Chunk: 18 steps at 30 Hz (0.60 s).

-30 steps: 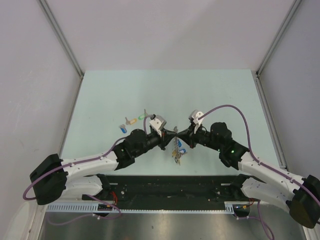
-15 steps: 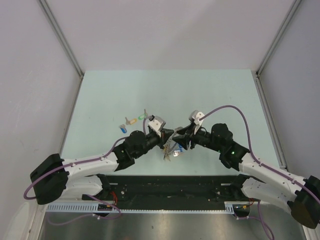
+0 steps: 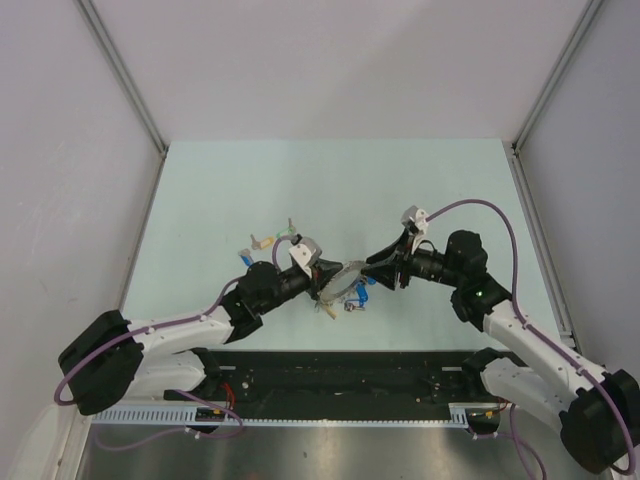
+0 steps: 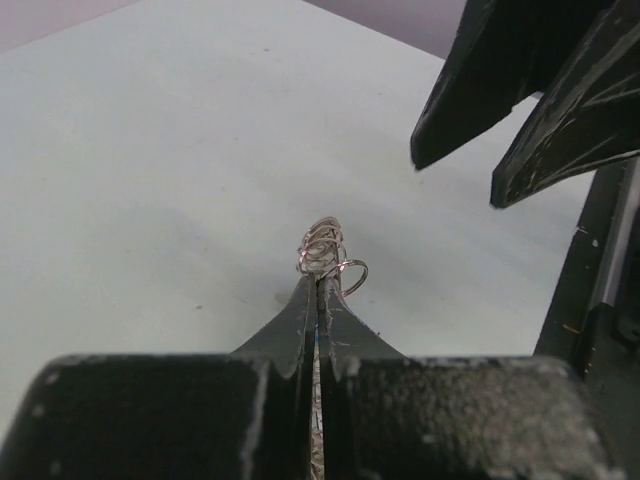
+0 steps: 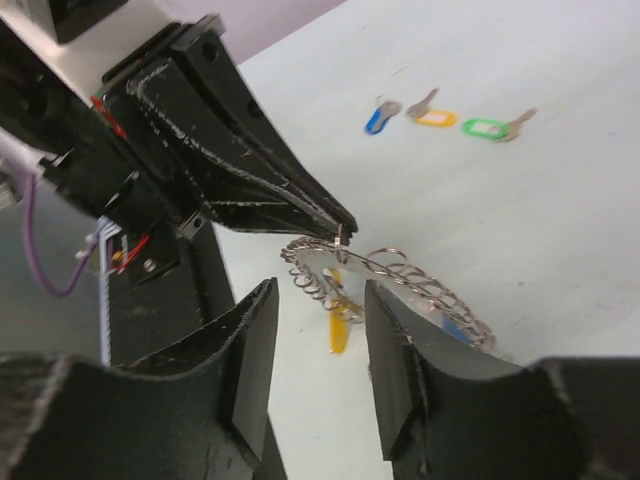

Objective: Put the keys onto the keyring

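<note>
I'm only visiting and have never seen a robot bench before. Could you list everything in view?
keyring: one, grey metal, hung with small yellow- and blue-tagged keys, held tilted over the table's near middle.
keys: three, silver with blue, orange and green tags, loose in a row on the table, on the left arm's side.
table: one, pale green, under everything.
left gripper: one, black, shut on the keyring's edge.
right gripper: one, black, open, facing the keyring.

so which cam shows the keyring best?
Right wrist: the keyring shows broadside with most of its arc clear, pinched by the left end effector. Top external shows it tiny; left wrist sees it edge-on.
</note>
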### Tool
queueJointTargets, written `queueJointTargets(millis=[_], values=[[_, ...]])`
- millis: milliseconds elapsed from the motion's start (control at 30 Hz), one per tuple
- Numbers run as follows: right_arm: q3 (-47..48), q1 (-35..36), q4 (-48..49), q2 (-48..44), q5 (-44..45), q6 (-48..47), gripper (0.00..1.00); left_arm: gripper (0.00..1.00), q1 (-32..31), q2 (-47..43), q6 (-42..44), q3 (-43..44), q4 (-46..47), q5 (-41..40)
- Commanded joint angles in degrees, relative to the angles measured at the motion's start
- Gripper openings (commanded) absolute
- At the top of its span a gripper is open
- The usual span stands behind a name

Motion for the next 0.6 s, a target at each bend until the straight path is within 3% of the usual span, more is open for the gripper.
queueJointTargets(millis=[0,200,567], values=[[0.70,-0.03,6.25,4.33,-11.28,2.26,0.42,0.00,0.44,-1.62,3.58,2.13,5.10,9.43],[0.96,0.14,12.50,9.87,-13.84,3.67,0.38,0.00,0.53,-0.91,3.76,3.10,4.14,12.42],[1.49,1.11,10.04,13.57,-13.58,1.21,0.34,0.00,0.53,-1.18,4.37,3.45,2.73,11.10]])
